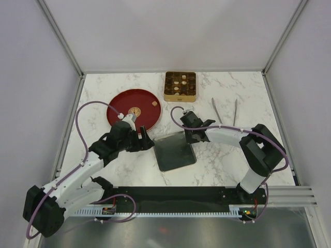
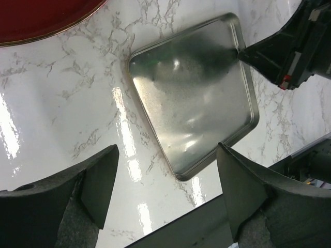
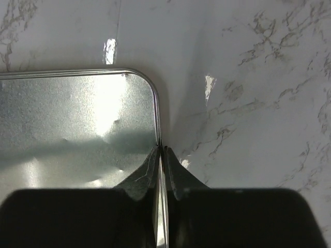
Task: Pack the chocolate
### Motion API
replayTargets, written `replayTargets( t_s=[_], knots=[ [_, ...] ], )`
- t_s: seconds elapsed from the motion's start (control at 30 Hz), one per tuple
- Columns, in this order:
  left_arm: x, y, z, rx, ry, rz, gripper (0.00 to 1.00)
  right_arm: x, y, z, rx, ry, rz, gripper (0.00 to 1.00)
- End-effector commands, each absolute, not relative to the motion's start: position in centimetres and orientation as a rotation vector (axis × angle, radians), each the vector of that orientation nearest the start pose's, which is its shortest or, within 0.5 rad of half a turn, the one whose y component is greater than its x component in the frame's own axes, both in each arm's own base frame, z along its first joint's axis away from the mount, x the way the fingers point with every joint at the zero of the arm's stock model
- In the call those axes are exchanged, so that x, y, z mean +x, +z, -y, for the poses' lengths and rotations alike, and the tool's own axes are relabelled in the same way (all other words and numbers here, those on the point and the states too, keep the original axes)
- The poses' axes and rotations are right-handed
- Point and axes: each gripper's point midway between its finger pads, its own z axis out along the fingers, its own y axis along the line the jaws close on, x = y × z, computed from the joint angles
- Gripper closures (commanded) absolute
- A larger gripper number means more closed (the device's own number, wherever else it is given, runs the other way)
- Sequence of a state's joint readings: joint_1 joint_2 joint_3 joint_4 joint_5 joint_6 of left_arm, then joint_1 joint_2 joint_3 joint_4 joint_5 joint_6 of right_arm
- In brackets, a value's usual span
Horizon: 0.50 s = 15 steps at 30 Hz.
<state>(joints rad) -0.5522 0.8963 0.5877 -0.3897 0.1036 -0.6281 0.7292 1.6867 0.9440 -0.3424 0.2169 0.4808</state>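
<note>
Several small chocolate pieces point(image 1: 176, 81) sit in the compartments of the gold tin point(image 1: 180, 97) at the back. One light piece point(image 1: 153, 104) lies on the red dish point(image 1: 120, 106), right of its gold emblem. A silver tin lid point(image 1: 175, 151) lies inside-up in the middle; it also shows in the left wrist view point(image 2: 191, 98) and the right wrist view point(image 3: 77, 119). My right gripper point(image 1: 187, 135) point(image 3: 161, 152) is shut on the lid's right rim near its far corner. My left gripper point(image 1: 147, 140) point(image 2: 168, 191) is open and empty, just left of the lid.
Metal tongs point(image 1: 225, 110) lie on the marble table at the back right. The red dish point(image 2: 41, 15) shows at the left wrist view's top left. The right gripper point(image 2: 289, 51) shows at the lid's corner there. A black rail point(image 1: 176, 199) runs along the near edge.
</note>
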Motion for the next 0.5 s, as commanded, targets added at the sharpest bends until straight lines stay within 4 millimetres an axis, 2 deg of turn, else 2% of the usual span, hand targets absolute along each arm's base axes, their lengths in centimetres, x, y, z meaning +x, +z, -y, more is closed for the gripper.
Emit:
replayTargets(
  t_s=[0.0,0.07,0.2,0.37,0.47],
  knots=[
    [22.1,11.9,19.7,-0.025,-0.786,-2.364,0.16,29.4,1.8,-23.0,-0.253,0.252,-2.615,0.91],
    [22.0,11.8,20.4,-0.018,-0.822,-2.378,0.16,30.1,2.8,-23.0,-0.244,0.273,-2.592,1.00],
    [21.7,12.1,21.5,-0.003,-0.892,-2.414,0.18,30.5,5.9,-23.0,-0.225,0.374,-2.539,1.00],
    [21.2,12.8,21.8,0.006,-0.929,-2.430,0.18,29.8,8.8,-23.1,-0.195,0.464,-2.484,1.00],
    [21.0,13.1,21.8,0.011,-0.930,-2.431,0.19,29.6,11.3,-22.9,-0.167,0.508,-2.421,1.00]
  ],
)
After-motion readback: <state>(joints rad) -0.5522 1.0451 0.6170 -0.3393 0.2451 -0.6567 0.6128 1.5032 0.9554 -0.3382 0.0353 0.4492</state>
